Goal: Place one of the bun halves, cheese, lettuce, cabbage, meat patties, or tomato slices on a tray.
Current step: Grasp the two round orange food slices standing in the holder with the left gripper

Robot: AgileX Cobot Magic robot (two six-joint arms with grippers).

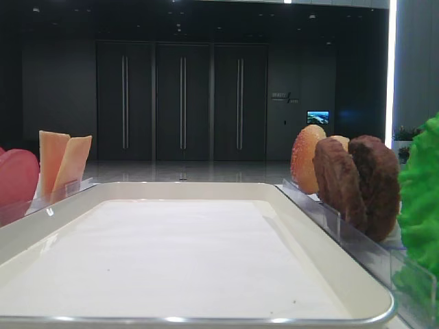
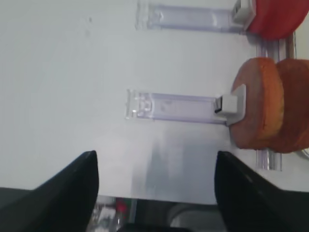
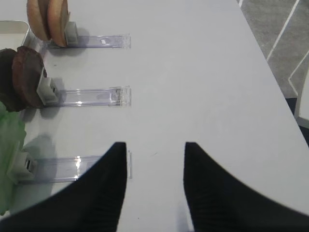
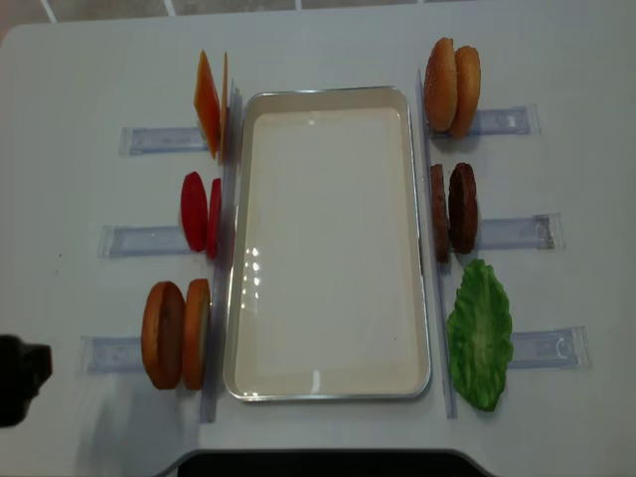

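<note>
Fingers on both the left gripper (image 2: 154, 193) and right gripper (image 3: 154, 186) spread apart over the bench (image 4: 328, 40), gripping nothing; tray (image 4: 422, 298) bare.

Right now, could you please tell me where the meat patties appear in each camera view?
Exterior high: meat patties at right, standing on edge past the tray rim.
Right wrist: upper left edge.
Left wrist: not in it.
Realsense: right of the tray, middle row.
Shared landmark: the lettuce lies next to them, green at right and lower left.
</note>
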